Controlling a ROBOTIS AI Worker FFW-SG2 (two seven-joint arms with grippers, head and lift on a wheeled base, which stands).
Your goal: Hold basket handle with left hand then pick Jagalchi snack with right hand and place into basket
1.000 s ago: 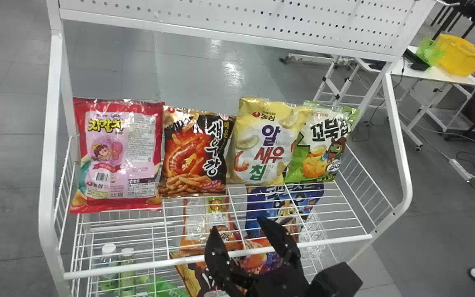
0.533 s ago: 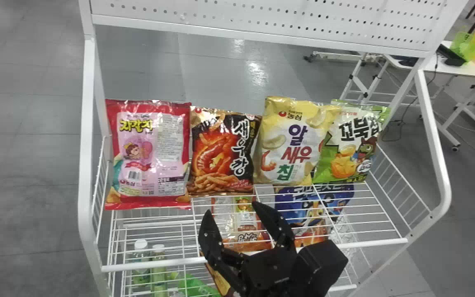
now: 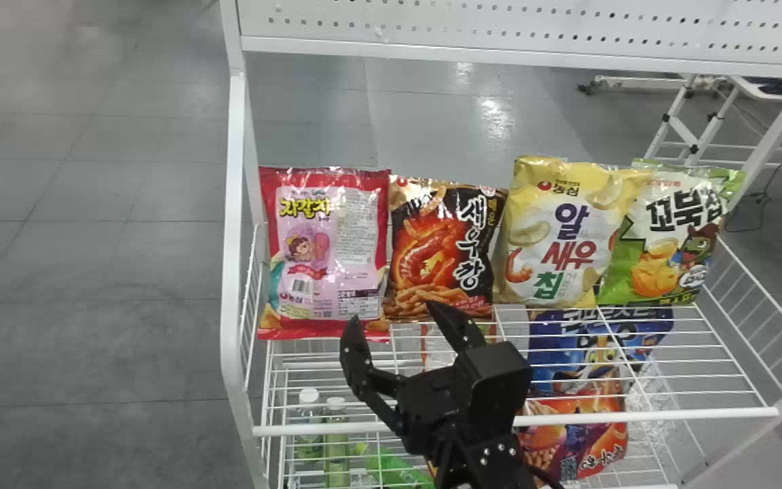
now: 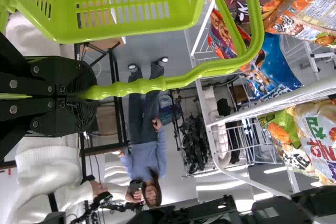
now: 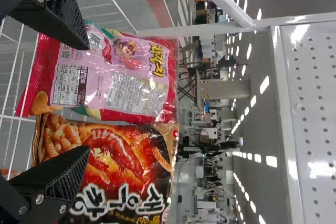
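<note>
- Before Jagalchi (image 3: 326,251) and the black bag (image 3: 435,255), my right gripper (image 3: 396,319) is spread, leaving grasping room
- My left gripper (image 4: 88,94) pinches the handle (image 4: 128,87) so the basket (image 4: 126,31) can receive

the right arm (image 3: 493,462) comes in from the bottom edge of the head view, its blocky black wrist below the right gripper (image 3: 398,317). that gripper's two fingers stand wide apart, each bent at its joints, with the tips pointing forward, away from the body. in the left wrist view, the left gripper (image 4: 92,94) has its fingers closed together in a grip, ribbed pads facing each other.
</note>
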